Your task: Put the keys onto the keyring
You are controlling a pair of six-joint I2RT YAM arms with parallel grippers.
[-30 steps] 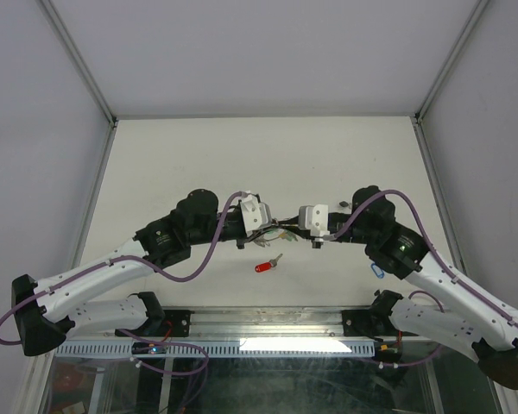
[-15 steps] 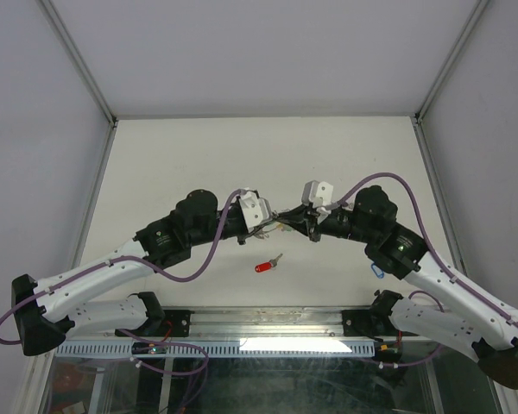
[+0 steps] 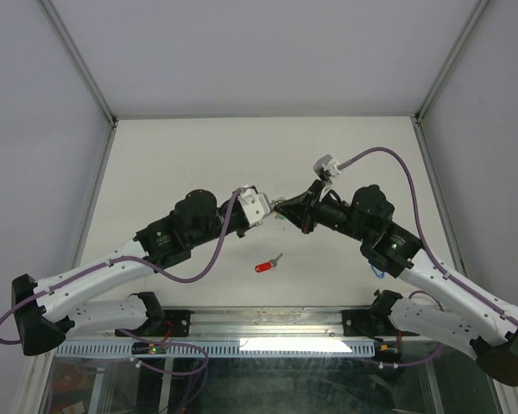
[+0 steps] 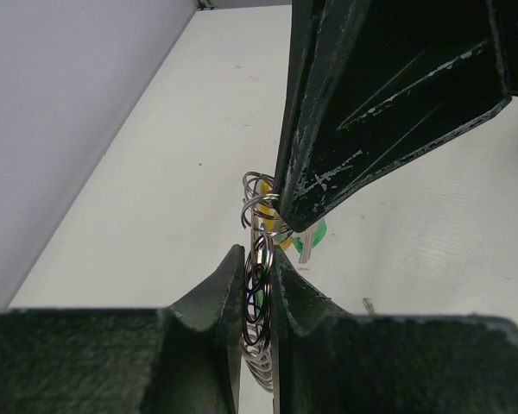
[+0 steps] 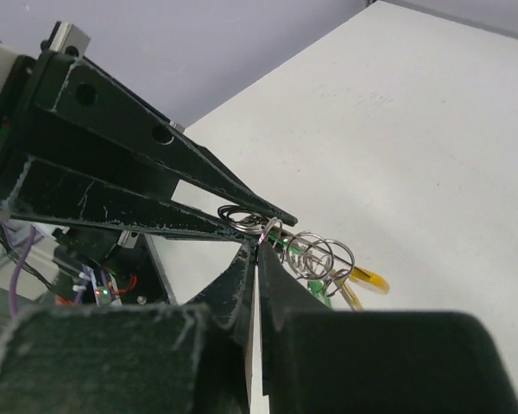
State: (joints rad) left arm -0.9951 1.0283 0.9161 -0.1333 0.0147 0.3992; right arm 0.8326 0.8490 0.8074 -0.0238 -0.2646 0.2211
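The keyring [image 4: 259, 297] is a silvery coiled wire loop held in the air between both grippers. My left gripper [image 4: 257, 252] is shut on its coils. My right gripper [image 5: 261, 245] is shut on a wire loop at the keyring's end [image 5: 273, 228], tip to tip with the left fingers [image 5: 155, 203]. A green-tagged key [image 5: 318, 290] and a yellow-tagged key [image 5: 368, 280] hang from the coils [image 5: 321, 252]. A red-tagged key [image 3: 266, 265] lies loose on the table below the grippers [image 3: 278, 208]. A blue-tagged key [image 3: 376, 271] lies mostly hidden under the right arm.
The white table [image 3: 190, 155] has grey walls at the left, right and back. A metal rail [image 3: 268, 323] and both arm bases run along the near edge.
My right gripper has swung up, its wrist turned over, and now meets the left gripper's tip. The left gripper has shifted slightly toward the back. The red key has not moved.
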